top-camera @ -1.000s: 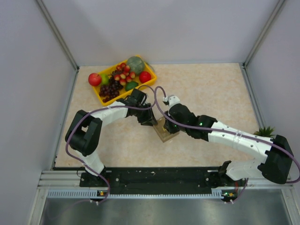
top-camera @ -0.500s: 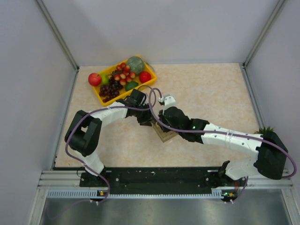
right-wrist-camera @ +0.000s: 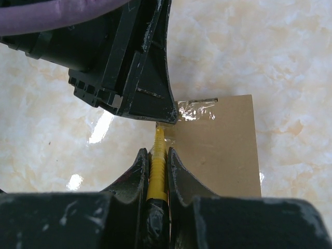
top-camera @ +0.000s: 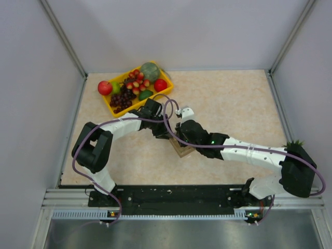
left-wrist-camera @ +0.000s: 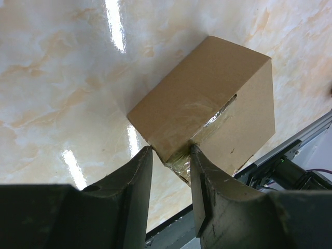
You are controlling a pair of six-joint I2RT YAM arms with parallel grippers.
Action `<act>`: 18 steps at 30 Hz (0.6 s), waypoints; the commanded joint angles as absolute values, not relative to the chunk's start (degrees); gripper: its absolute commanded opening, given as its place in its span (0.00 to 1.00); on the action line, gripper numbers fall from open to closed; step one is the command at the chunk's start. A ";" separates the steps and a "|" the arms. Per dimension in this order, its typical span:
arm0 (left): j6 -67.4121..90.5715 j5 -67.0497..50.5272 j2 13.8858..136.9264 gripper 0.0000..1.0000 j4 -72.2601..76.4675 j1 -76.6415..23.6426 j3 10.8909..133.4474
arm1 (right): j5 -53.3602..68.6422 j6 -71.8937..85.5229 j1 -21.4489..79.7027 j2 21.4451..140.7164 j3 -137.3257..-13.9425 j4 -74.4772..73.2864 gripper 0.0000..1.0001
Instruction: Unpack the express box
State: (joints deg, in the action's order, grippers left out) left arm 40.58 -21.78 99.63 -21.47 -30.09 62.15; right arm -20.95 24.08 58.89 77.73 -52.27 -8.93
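Comparing with the top view a second ago: the right arm has moved slightly left, and its wrist still sits over the express box (left-wrist-camera: 207,93). Left arm and box have not shifted.

Meaning, as I judge it: the tool has been brought onto the seal, so cutting is about to start. The lid is not yet open.

Right gripper (right-wrist-camera: 155,153): jaws fully closed on a thin yellow tool (right-wrist-camera: 157,136). The tool's tip touches the clear tape (right-wrist-camera: 194,110) at the box's edge, right beside a left-gripper finger.

Left gripper (left-wrist-camera: 169,151): jaws part-way closed on the box's near taped corner, one finger on each side, apparently pinching it to hold the box steady.

Box position: flat on the table, mid-workspace, between the two wrists and mostly hidden under them from above. It is well apart from the yellow fruit tray (top-camera: 107,104) at the far left.

Risk: the tip works very close to the left finger.
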 commanded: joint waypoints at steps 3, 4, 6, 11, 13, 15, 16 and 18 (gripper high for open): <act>36.74 -8.70 105.21 0.37 -29.09 -29.88 59.24 | -20.74 24.43 59.68 78.57 -52.03 -6.50 0.00; 36.74 -8.70 105.29 0.37 -29.09 -29.88 59.24 | -20.66 24.52 59.68 78.66 -51.94 -6.50 0.00; 36.74 -8.61 105.29 0.37 -29.09 -29.88 59.33 | -20.30 24.87 59.68 78.75 -51.86 -6.94 0.00; 36.74 -8.53 105.29 0.36 -29.09 -29.88 59.41 | -19.86 25.75 59.68 78.31 -51.85 -7.91 0.00; 36.83 -8.44 105.38 0.36 -29.35 -29.88 59.41 | -19.60 26.19 59.68 78.05 -51.68 -8.43 0.00; 36.74 -8.35 105.55 0.36 -29.27 -29.88 59.41 | -19.69 26.54 59.76 77.78 -51.59 -9.05 0.00; 36.83 -8.35 105.56 0.36 -29.27 -29.88 59.50 | -19.77 26.54 59.77 77.70 -51.50 -9.40 0.00; 36.83 -8.35 105.64 0.36 -29.18 -29.88 59.50 | -19.86 26.98 59.94 77.78 -51.07 -10.11 0.00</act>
